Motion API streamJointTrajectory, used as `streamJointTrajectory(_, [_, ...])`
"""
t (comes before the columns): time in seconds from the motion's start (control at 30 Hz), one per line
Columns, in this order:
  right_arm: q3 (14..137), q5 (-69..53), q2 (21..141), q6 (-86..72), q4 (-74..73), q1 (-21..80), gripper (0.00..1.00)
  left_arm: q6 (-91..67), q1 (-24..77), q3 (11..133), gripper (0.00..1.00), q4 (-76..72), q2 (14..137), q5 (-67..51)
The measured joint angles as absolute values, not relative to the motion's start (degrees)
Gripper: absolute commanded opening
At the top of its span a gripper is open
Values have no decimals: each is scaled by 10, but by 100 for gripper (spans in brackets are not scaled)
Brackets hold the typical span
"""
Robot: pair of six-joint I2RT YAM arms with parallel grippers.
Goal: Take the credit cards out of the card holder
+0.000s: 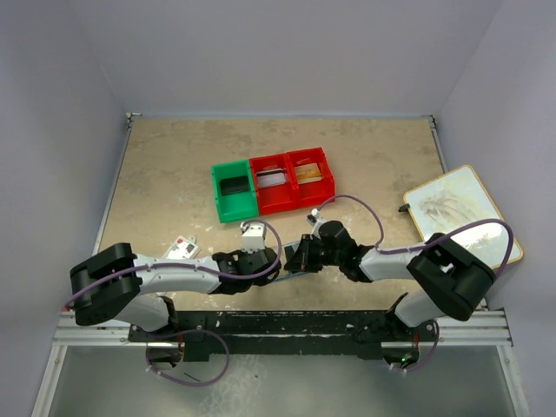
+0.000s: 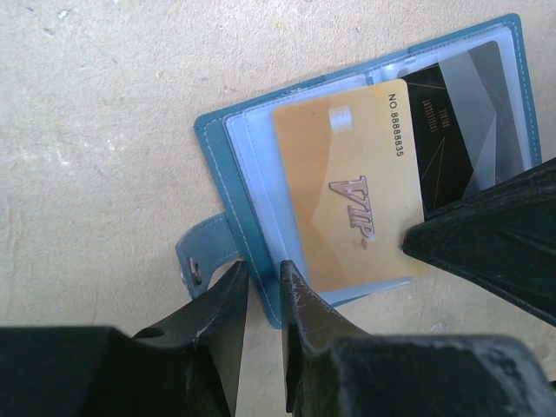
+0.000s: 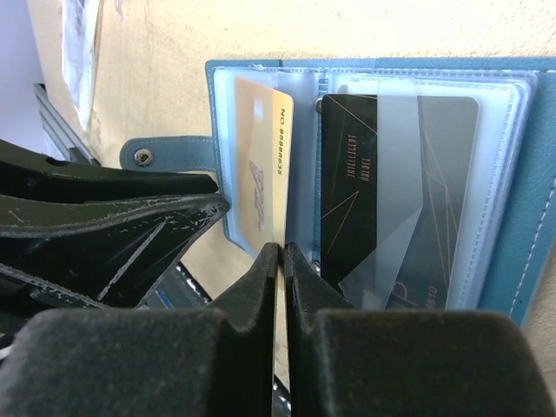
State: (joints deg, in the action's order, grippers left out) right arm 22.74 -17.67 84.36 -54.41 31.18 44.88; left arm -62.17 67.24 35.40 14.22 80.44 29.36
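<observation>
The blue card holder (image 2: 213, 148) lies open on the table between my two grippers; in the top view only a sliver of it (image 1: 291, 271) shows. A gold VIP credit card (image 2: 347, 191) sticks partly out of its clear left sleeve. A dark credit card (image 2: 452, 130) sits in the right sleeve. My left gripper (image 2: 263, 287) is slightly open at the holder's edge beside the clasp strap (image 2: 204, 252). My right gripper (image 3: 280, 252) is shut on the edge of the gold card (image 3: 256, 165), with the dark card (image 3: 391, 191) just to its right.
A green bin (image 1: 234, 193) and two red bins (image 1: 272, 184) (image 1: 310, 178) stand in a row behind the grippers; the red ones hold flat items. A white packet with red marks (image 1: 184, 248) lies near the left arm. A framed board (image 1: 460, 213) lies at the right.
</observation>
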Motion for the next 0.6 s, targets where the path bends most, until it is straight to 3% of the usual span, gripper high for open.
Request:
streamJointTrajectory(0.1, [227,-177,844,-549,318,449,2,-617,676,356,33,159,789,302])
streamJointTrajectory(0.2, [227,-177,844,-551,323,449,1,-602,678,369,37,173,750,317])
streamJointTrajectory(0.3, [227,-177,844,-551,324,449,1,-589,679,393,37,174,723,332])
streamJointTrajectory(0.6, [223,-180,844,-556,336,449,1,-600,679,397,24,129,755,343])
